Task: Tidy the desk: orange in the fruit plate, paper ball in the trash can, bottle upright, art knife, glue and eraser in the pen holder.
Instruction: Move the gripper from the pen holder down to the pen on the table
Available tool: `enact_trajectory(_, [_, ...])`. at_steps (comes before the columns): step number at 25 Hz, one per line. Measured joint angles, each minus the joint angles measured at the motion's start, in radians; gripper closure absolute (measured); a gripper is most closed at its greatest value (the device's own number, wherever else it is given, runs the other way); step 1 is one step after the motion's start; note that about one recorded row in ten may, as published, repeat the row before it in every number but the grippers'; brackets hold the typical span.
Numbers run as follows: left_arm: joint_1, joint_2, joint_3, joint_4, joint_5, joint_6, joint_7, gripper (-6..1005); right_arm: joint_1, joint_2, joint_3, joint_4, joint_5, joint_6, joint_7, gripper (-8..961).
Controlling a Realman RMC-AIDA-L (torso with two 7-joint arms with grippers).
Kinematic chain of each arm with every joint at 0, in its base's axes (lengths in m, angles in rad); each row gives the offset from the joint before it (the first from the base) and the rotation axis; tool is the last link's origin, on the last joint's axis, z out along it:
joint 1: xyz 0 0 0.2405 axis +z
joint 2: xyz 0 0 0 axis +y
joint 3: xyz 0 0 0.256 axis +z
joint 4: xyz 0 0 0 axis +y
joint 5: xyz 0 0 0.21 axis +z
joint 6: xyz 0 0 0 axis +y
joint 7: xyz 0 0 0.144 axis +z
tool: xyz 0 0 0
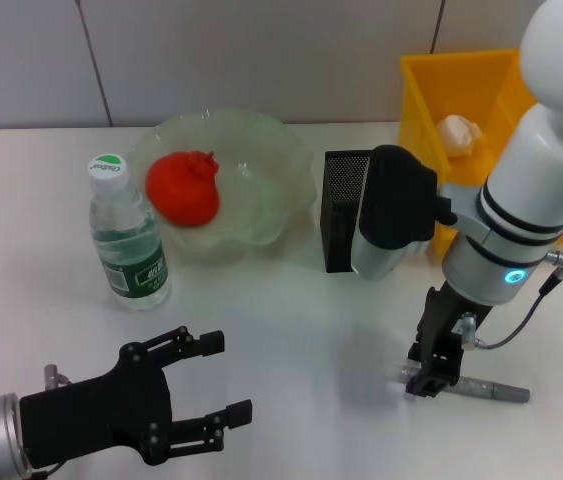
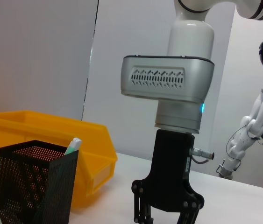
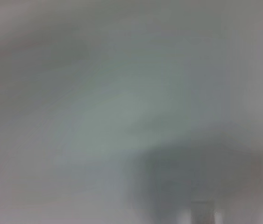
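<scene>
Right gripper (image 1: 431, 380) sits at lower right of the head view, fingers closing around one end of the art knife (image 1: 481, 388) lying flat on the surface: likely light, stiff, slick, so you should grip mid-body.

I can read no words or numbers anywhere. The bottle (image 1: 128, 243), standing well away from my left fingers (image 1: 213, 412), wears a green and white label (image 1: 141, 272) with small print that I cannot make out. Its white cap (image 1: 107, 166) carries a green mark, also unreadable. The grey housing (image 2: 167, 77) above my right fingers shows only a row of vent slots, no lettering.
</scene>
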Motion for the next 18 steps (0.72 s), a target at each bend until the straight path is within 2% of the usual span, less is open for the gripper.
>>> enact_trajectory(5, [0.000, 0.000, -0.005, 0.000, 0.000, 0.000, 0.000, 158, 0.000, 0.000, -0.032, 0.003, 0.013, 0.014, -0.002, 560])
enact_trajectory(10, [0.000, 0.000, -0.010, 0.000, 0.000, 0.002, 0.000, 158, -0.001, 0.000, -0.034, 0.004, 0.013, 0.020, -0.003, 694])
enact_trajectory(18, [-0.001, 0.000, -0.010, 0.001, 0.000, 0.003, 0.000, 158, -0.001, 0.000, -0.034, 0.004, 0.013, 0.022, -0.003, 690])
